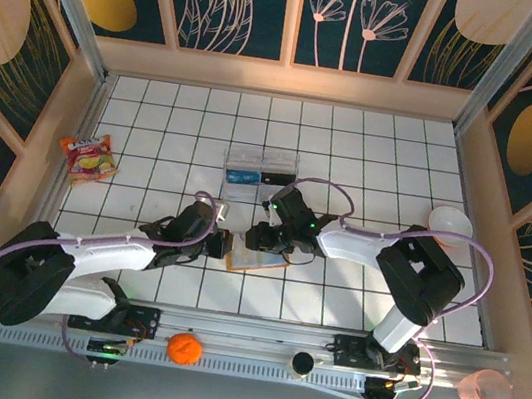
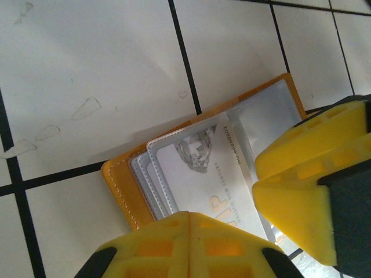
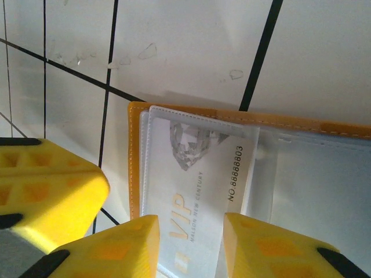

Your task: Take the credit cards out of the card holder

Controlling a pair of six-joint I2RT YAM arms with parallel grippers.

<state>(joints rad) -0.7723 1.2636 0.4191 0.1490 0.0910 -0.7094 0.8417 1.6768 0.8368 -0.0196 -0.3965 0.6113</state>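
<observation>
Ok so the card holder is lying open flat on the white tiled table, roughly mid-table between the two arms, orange leather edge around the outside and grey-blue pockets facing up. The left wrist view shows a pale silver credit card with "VIP" and a diamond picture on it, tucked into the top pocket on one half. A few more pocket edges are layered behind it, but I can't tell if those have cards in them. The other half is just a shiny see-through window pocket.

Right gripper has its yellow fingers partly spread, one on each side of the VIP card – there's a clear gap between them and it isn't pinching anything. Left gripper has its fingers pressed together right over the near edge of the holder; can't tell if it's actually touching it.

Other containers: a clear plastic box sits just beyond the holder – contents too blurry to call. White bowl is off to the right, near the edge of the table.
</observation>
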